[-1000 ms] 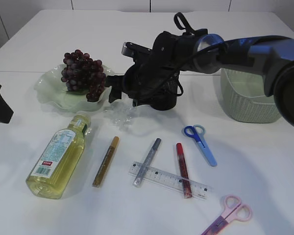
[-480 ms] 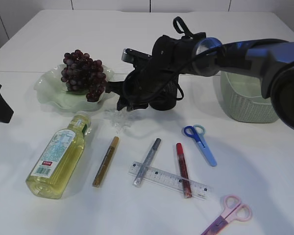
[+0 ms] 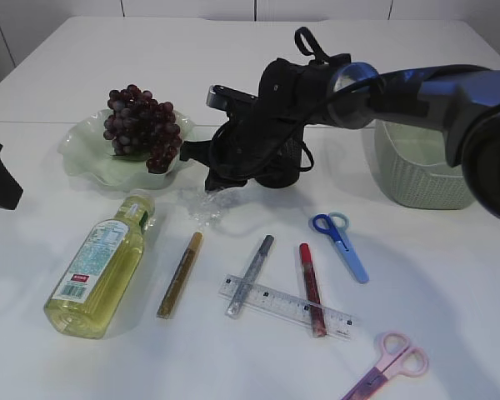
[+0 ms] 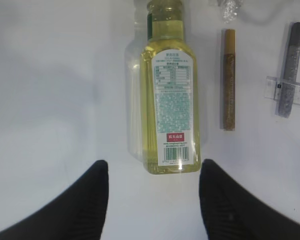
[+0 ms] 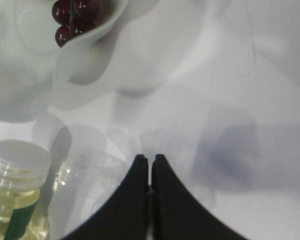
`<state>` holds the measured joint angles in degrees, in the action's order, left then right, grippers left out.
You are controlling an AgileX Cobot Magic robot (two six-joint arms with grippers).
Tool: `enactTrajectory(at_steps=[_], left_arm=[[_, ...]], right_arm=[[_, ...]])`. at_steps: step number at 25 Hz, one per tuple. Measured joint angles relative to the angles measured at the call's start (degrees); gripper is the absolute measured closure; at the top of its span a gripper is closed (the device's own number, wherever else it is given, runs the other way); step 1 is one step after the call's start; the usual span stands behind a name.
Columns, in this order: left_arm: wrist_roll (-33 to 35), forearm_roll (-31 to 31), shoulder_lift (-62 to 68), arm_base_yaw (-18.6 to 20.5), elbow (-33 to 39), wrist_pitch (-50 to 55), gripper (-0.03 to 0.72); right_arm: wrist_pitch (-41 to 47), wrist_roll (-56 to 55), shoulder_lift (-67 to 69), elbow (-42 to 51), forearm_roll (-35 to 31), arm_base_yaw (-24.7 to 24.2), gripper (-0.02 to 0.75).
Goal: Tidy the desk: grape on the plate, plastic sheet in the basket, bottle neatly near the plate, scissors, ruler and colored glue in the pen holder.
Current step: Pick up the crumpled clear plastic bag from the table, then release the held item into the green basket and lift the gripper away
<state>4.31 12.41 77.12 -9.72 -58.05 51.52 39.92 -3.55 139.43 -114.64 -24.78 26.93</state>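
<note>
One plastic sheet in right pincer

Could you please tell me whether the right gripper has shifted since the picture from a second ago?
Yes. The right gripper has moved a little lower, toward the table, and its jaws have closed down at the crumpled plastic sheet.

You get bright, even overhead light with soft shadows under the bottle and the right arm. The right wrist view is soft and out of focus up close; the table looks slightly washed out in the left wrist view.
</note>
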Motion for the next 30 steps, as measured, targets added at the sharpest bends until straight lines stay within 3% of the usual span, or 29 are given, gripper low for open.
enactTrajectory(at_steps=[17, 22, 30], left_arm=[[0.0, 0.0, 0.0, 0.0, 0.0, 0.0, 0.265], [0.0, 0.0, 0.0, 0.0, 0.0, 0.4, 0.265], [0.0, 0.1, 0.0, 0.0, 0.0, 2.0, 0.265]], right_arm=[[17.9, -1.0, -12.9, 0.0, 13.5, -1.2, 0.723], [20.0, -1.0, -17.8, 0.0, 15.2, -5.5, 0.722], [21.9, -1.0, -22.4, 0.0, 19.6, -16.4, 0.723]])
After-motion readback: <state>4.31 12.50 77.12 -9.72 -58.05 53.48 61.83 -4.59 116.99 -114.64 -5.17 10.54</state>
